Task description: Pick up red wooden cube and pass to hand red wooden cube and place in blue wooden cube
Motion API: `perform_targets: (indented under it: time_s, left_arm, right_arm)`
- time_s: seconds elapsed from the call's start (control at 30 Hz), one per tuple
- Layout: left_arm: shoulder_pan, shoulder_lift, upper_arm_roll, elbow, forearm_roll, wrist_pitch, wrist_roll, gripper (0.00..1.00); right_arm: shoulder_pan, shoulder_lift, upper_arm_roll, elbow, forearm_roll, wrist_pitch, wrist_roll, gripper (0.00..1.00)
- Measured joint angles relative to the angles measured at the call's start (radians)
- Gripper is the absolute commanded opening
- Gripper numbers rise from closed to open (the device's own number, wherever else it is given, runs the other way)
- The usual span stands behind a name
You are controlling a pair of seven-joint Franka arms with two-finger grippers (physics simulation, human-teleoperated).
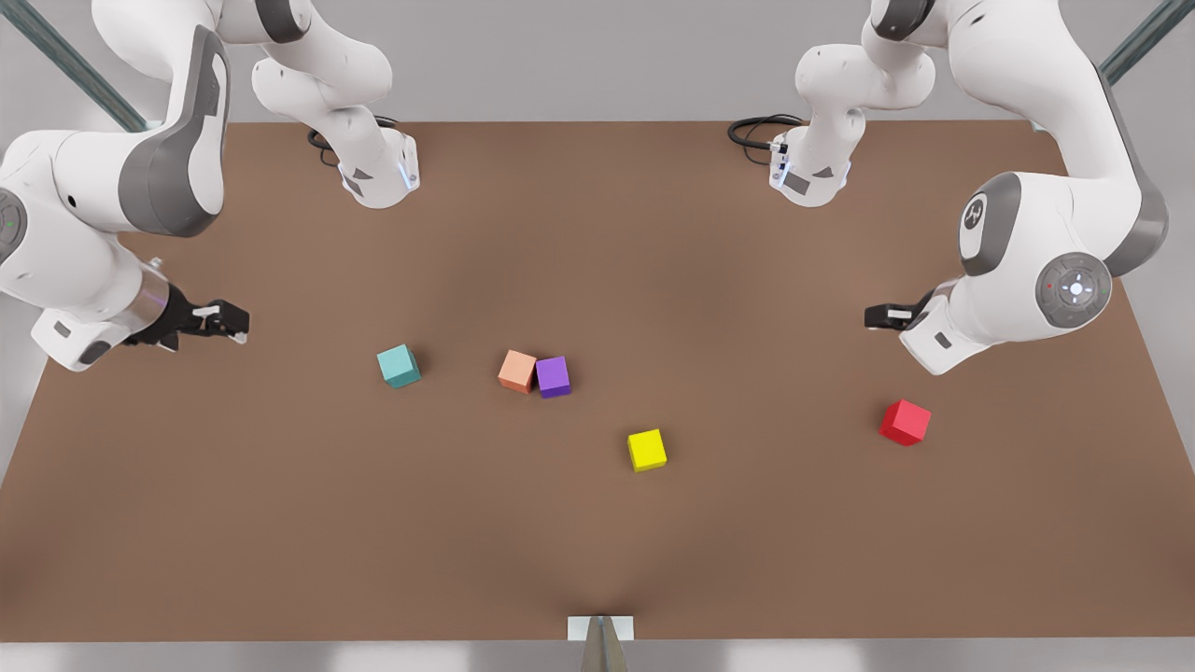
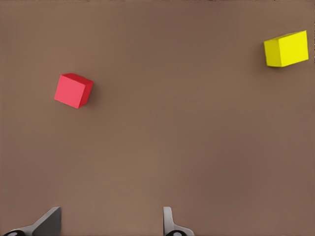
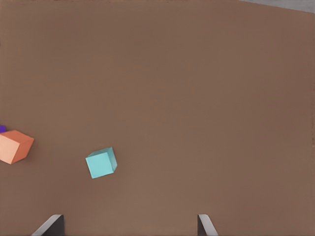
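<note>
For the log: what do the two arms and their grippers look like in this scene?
Both arms are glossy white with grey joint panels. The left gripper, at the front view's right, and the right gripper, opposite, are black. Black cables coil at each base, and one joint cap carries a round button ring.

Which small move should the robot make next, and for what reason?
Probably the left gripper, open and empty at the front view's right, should move over the red wooden cube and come down on it. The cube lies free on the table, close to this gripper. The right gripper, open too, waits near the blue wooden cube.
</note>
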Motion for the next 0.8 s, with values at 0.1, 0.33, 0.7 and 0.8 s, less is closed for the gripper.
perform_targets:
  time_s: [0.1,0.33,0.7,0.8]
  left_arm:
    - [-0.003,0.018,0.009,0.001,0.001,0.010,0.012,1.00]
    - [0.044,0.394,0.301,0.003,-0.133,0.277,-0.008,1.00]
    - [0.086,0.362,0.333,-0.225,-0.308,0.571,-0.153,1.00]
    - [0.082,0.325,0.331,-0.294,-0.317,0.602,-0.226,1.00]
  right_arm:
    - [0.000,0.000,-0.001,-0.002,0.001,0.015,-0.009,1.00]
    - [-0.002,0.000,-0.003,-0.009,0.004,0.031,-0.028,1.00]
    - [-0.001,0.002,-0.003,-0.019,0.004,0.034,-0.049,1.00]
    - [0.000,0.002,-0.002,-0.020,0.003,0.034,-0.053,1.00]
